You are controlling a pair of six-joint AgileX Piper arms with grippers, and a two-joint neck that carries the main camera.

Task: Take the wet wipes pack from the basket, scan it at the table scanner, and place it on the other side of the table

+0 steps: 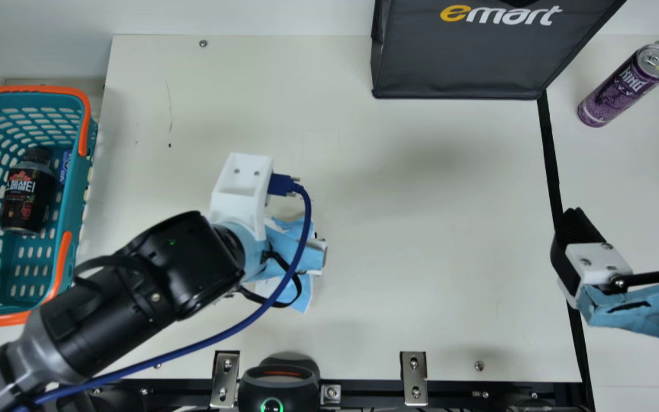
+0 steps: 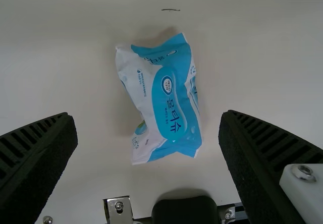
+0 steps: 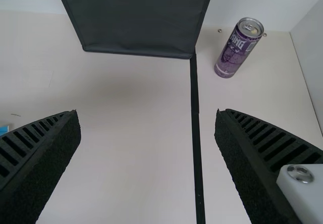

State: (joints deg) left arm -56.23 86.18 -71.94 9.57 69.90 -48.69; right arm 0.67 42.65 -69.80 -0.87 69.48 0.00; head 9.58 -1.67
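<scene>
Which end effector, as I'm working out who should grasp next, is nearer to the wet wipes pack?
Left. The left end effector is open above the wet wipes pack; the right end effector is well away from it, by the black strip.

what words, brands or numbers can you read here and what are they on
"emart" on the dark bag
"물티슈" on the wet wipes pack
"페셜티" on the dark bottle in the basket
Too small or unclear to read: other print on the pack and bottle, the lettering on the purple can, and the blue item beside the bottle
</scene>
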